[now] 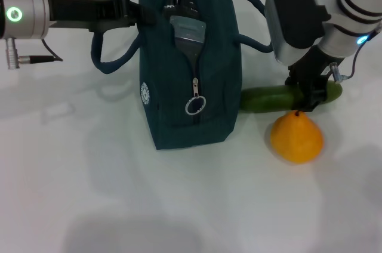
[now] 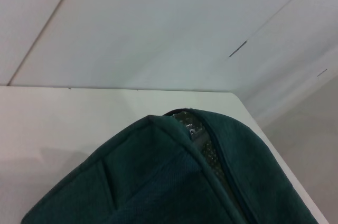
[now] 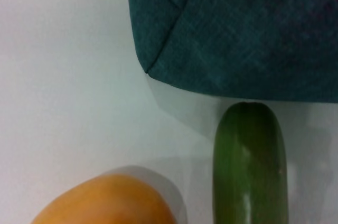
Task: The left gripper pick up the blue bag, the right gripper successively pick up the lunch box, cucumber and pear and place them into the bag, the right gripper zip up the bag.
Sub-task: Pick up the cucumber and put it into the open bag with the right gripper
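The bag (image 1: 188,80) stands upright in the upper centre of the head view on a white table (image 1: 119,193), its zipper open at the top and the ring pull (image 1: 195,105) hanging halfway down the front. The left gripper (image 1: 132,9) reaches in from the upper left and is pinched onto the bag's top left edge beside the near handle, holding the mouth up. Inside the open top a pale grey-blue shape shows, which looks like the lunch box (image 1: 188,31), though most of it is hidden by the fabric. The cucumber (image 1: 271,98) lies flat on the table just right of the bag, its left end touching or almost touching the bag's lower right corner. The right gripper (image 1: 311,93) comes down from the upper right over the cucumber's right half, with its fingers on either side of it; whether they press on it I cannot tell. The pear (image 1: 296,136) sits just below the cucumber, right of centre, stem up near the gripper. In the right wrist view the cucumber's rounded end meets the bag's bottom edge, with the pear beside it.
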`<act>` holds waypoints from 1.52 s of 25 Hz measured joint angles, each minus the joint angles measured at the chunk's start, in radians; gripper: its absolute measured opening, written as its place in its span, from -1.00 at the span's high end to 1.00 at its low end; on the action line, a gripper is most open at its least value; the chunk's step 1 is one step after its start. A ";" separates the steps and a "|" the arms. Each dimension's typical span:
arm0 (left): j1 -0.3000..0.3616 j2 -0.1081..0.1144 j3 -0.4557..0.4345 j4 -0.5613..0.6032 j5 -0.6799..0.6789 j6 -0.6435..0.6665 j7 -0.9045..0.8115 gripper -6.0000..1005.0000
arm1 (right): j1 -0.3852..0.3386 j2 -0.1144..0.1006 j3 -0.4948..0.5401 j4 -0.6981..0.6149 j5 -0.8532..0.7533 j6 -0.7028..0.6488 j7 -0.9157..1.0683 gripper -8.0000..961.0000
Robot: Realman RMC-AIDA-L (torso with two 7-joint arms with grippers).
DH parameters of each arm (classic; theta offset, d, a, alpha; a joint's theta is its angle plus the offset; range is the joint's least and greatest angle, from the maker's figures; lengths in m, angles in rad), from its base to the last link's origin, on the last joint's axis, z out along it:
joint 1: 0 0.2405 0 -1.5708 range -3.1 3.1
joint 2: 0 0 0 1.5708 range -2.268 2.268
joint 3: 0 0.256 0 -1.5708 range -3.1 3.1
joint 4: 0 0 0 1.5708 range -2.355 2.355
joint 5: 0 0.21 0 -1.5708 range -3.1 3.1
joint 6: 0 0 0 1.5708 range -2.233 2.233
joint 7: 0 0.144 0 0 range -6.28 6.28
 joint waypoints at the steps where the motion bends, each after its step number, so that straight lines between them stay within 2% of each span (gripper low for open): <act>1: 0.000 0.001 0.000 0.000 0.000 0.000 0.000 0.90 | 0.000 -0.001 0.009 0.000 0.000 -0.004 0.000 -0.16; 2: 0.000 0.002 0.000 0.001 0.000 0.000 0.000 0.90 | 0.000 -0.001 0.009 0.000 0.000 -0.004 0.000 -0.16; 5: 0.001 0.006 0.000 0.001 0.000 0.000 0.000 0.90 | -0.011 -0.011 0.092 -0.002 0.000 -0.026 0.000 -0.16; 14: 0.001 0.010 0.000 0.001 -0.001 0.000 0.004 0.90 | -0.083 -0.065 0.331 -0.016 0.004 -0.036 -0.001 -0.16; 17: 0.001 0.011 0.000 0.001 -0.001 0.000 0.010 0.90 | -0.121 -0.072 0.423 -0.058 0.017 -0.036 -0.003 -0.16; 20: 0.001 0.011 0.002 0.003 -0.002 0.006 0.010 0.90 | -0.187 -0.066 0.501 -0.164 0.105 -0.034 -0.020 -0.16; 24: -0.006 0.012 0.002 0.004 -0.002 0.022 0.008 0.90 | -0.274 -0.059 0.519 -0.278 0.329 0.026 -0.051 -0.16; 26: -0.010 0.012 0.001 0.004 -0.002 0.030 0.001 0.90 | -0.310 -0.041 0.519 -0.319 0.432 0.074 -0.087 -0.16; 28: -0.011 0.012 0.000 0.005 -0.002 0.035 -0.005 0.90 | -0.339 -0.013 0.520 -0.344 0.545 0.120 -0.153 -0.16; 31: -0.017 0.010 -0.001 0.005 -0.002 0.037 -0.008 0.90 | -0.362 0.005 0.508 -0.342 0.728 0.164 -0.255 -0.16; 34: -0.021 0.007 -0.001 0.005 -0.002 0.038 -0.009 0.90 | -0.366 0.005 0.477 -0.287 0.957 0.175 -0.368 -0.16; 38: -0.023 0.005 -0.001 0.005 -0.003 0.038 -0.010 0.90 | -0.347 0.005 0.411 -0.188 1.165 0.184 -0.510 -0.16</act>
